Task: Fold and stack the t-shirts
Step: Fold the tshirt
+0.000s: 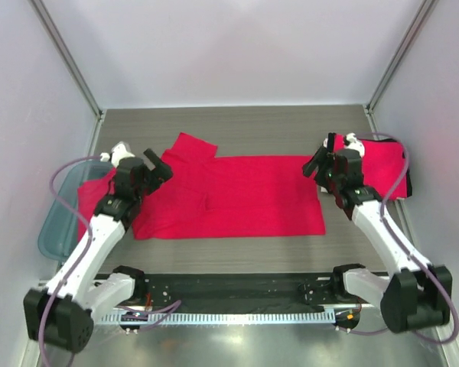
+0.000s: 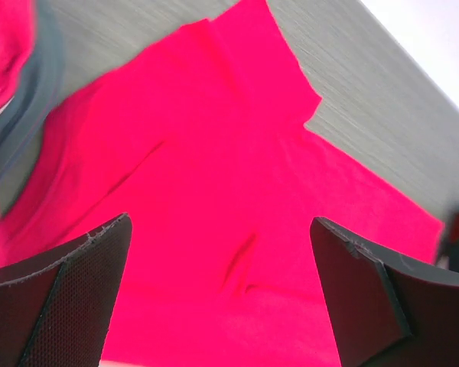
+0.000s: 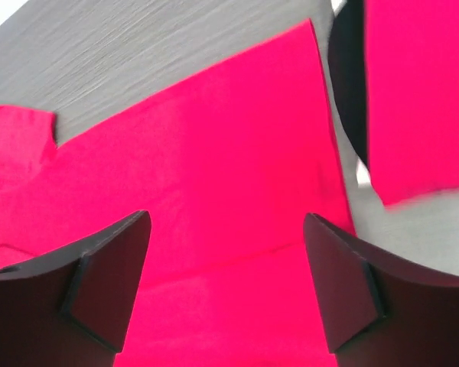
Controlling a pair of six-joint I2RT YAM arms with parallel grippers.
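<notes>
With my left gripper (image 1: 154,164) and right gripper (image 1: 315,164) both wide apart and empty over the t-shirt (image 1: 229,197) spread on the table (image 1: 237,126) between them, I fear a shallow pinch takes only one layer and skews the fold.

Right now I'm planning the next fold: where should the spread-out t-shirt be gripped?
Probably its two far corners, pinched from above, one from each side: the t-shirt lies flat and long across the table, so only its edges offer free cloth.
</notes>
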